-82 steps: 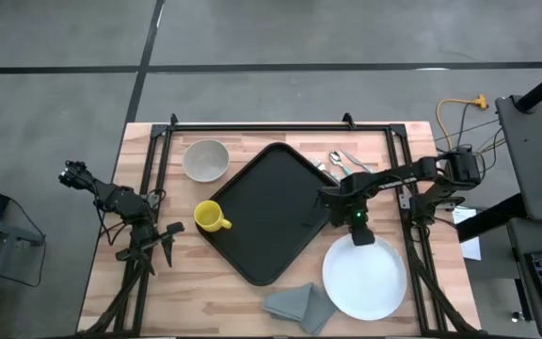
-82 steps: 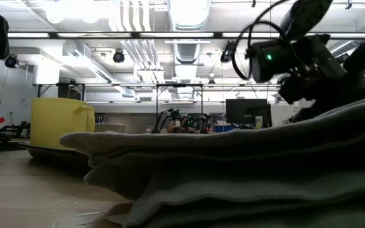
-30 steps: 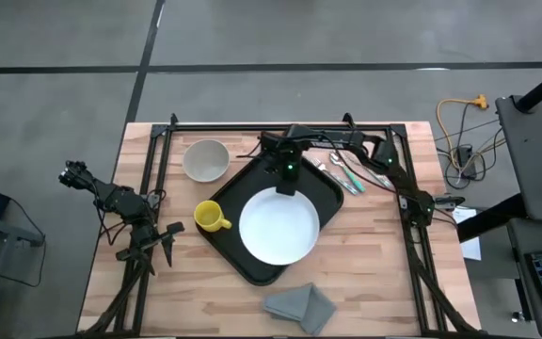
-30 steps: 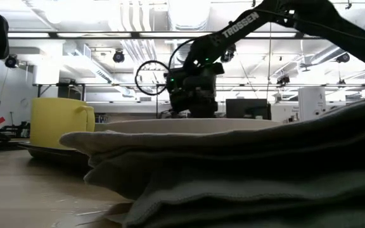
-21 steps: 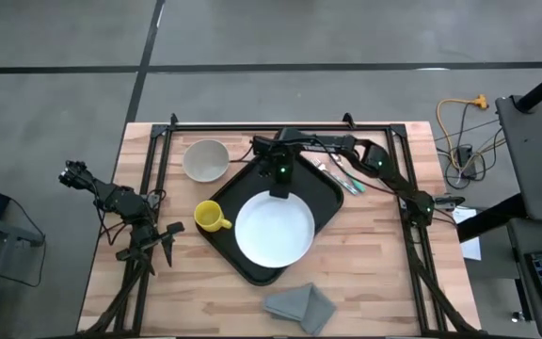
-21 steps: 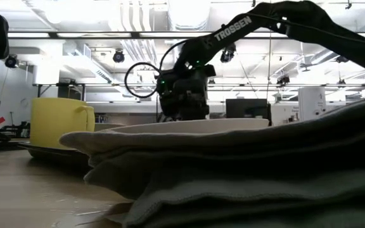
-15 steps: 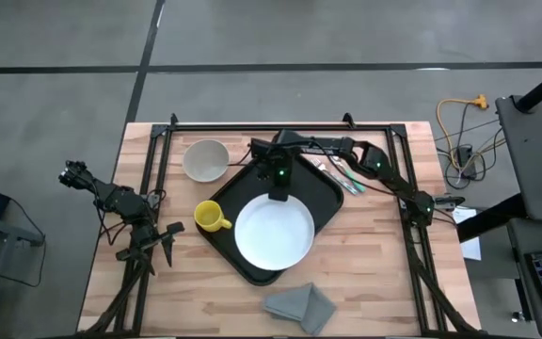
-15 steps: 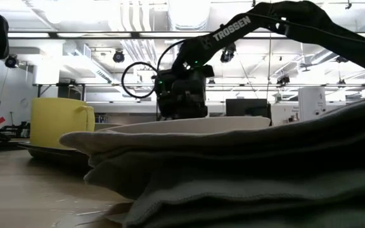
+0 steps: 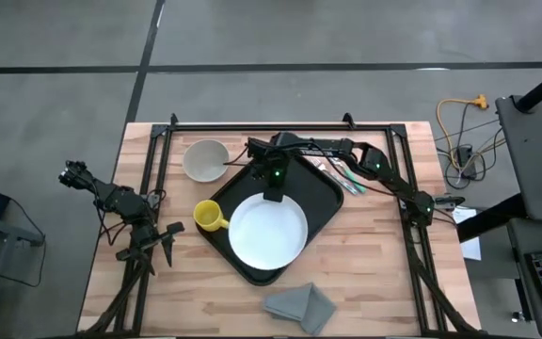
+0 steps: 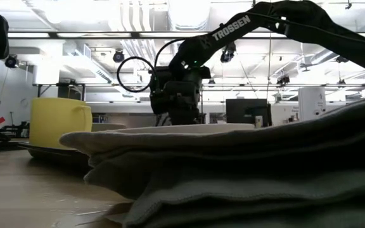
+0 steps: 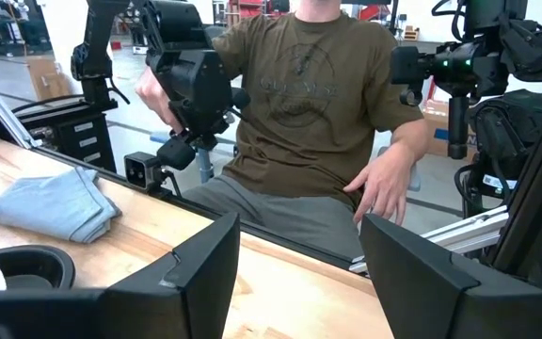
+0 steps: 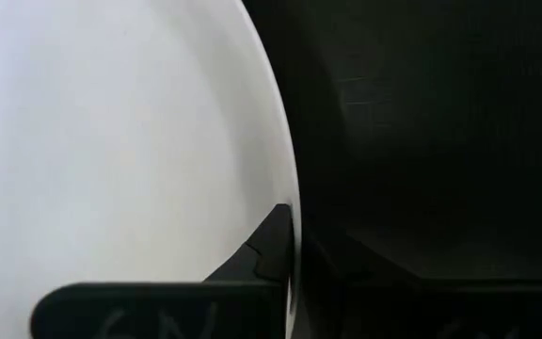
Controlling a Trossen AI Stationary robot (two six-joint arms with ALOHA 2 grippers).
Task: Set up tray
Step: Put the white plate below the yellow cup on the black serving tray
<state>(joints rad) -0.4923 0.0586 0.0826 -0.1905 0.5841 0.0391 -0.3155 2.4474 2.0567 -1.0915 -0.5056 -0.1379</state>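
Grey folded cloth [image 9: 299,305] is lying nearest, not yet on the tray [image 9: 319,185]. Mid-tabletop, I am pinching the white plate [image 9: 267,229] by its rim with my right gripper [image 9: 273,193], over that tray. Yellow mug [image 9: 210,217] is on the tray, bowl [image 9: 205,159] and cutlery [image 9: 343,169] are waiting outside; my left gripper [image 9: 165,242] is idling open.

Bright, even light from ceiling strips [image 10: 189,12], soft shadows, blurred foreground cloth [image 10: 246,177] in the low view.
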